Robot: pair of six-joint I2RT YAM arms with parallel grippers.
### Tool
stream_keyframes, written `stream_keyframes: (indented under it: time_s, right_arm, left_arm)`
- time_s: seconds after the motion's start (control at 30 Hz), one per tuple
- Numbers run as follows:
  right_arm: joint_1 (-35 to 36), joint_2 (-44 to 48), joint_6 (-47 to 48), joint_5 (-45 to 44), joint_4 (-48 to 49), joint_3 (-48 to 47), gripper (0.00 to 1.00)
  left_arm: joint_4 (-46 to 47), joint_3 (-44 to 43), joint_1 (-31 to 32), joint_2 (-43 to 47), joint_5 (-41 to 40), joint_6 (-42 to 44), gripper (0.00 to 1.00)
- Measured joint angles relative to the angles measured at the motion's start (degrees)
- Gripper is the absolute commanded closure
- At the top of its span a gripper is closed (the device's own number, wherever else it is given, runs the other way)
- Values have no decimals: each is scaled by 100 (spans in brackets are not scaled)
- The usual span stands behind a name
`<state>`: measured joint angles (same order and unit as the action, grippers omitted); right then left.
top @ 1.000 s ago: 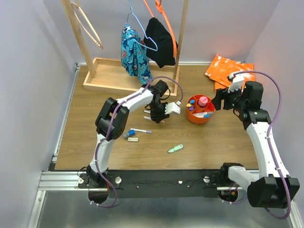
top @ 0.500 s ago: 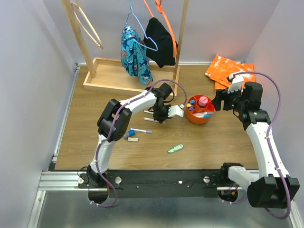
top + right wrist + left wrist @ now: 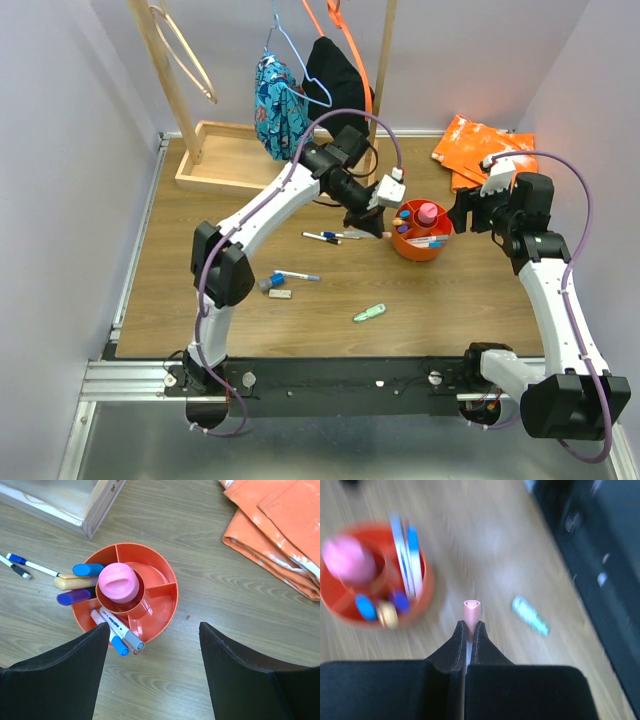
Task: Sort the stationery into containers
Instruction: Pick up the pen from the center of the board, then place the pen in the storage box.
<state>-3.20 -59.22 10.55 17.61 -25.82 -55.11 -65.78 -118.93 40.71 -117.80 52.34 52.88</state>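
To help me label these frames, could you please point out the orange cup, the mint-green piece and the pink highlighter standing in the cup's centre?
orange cup (image 3: 176, 594): right wrist view, right rim.
mint-green piece (image 3: 369, 313): top view, its middle.
pink highlighter (image 3: 119, 581): right wrist view, cap top.

One orange cup (image 3: 161, 611), divided. Centre: pink highlighter (image 3: 119, 582), upright. Left compartment: blue highlighter (image 3: 88, 570), yellow highlighter (image 3: 70, 582), purple highlighter (image 3: 75, 596). Near-left compartment: white pens (image 3: 116, 632). Left of cup, on the surface (image 3: 215, 595): two loose pens (image 3: 31, 566). Upper left of cup: wooden tray (image 3: 75, 505). Upper right: orange bag (image 3: 277, 525). Below cup: end effector (image 3: 154, 630), spread wide.
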Motion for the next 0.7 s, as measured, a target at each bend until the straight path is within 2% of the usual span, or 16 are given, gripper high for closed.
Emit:
stream_keyframes:
  time_s: [0.07,0.23,0.27,0.4,0.5,0.57,0.7]
  right_arm:
    - [0,-2,0,-26,-2,0,20]
    - [0,-83,0,-129,-105,-149,20]
    - [0,-107,-2,-153,-107,-195,20]
    - [0,-111,-68,-291,-101,-295,20]
    - [0,-109,-166,-343,-127,-295,20]
    - [0,-105,-188,-352,-129,-295,20]
    - [0,-103,-205,-387,-131,-295,20]
  left_arm:
    - [326,-9,72,212,496,-275,100]
    - [2293,498,321,369,1320,-1478,100]
    - [2966,756,367,369,1440,-1954,100]
    - [5254,1447,387,247,1639,-3506,100]
    - [7141,1460,378,-90,1722,-4964,100]
    - [8120,1456,354,-304,1729,-5637,100]
    - [8933,1290,345,-636,1729,-6199,100]
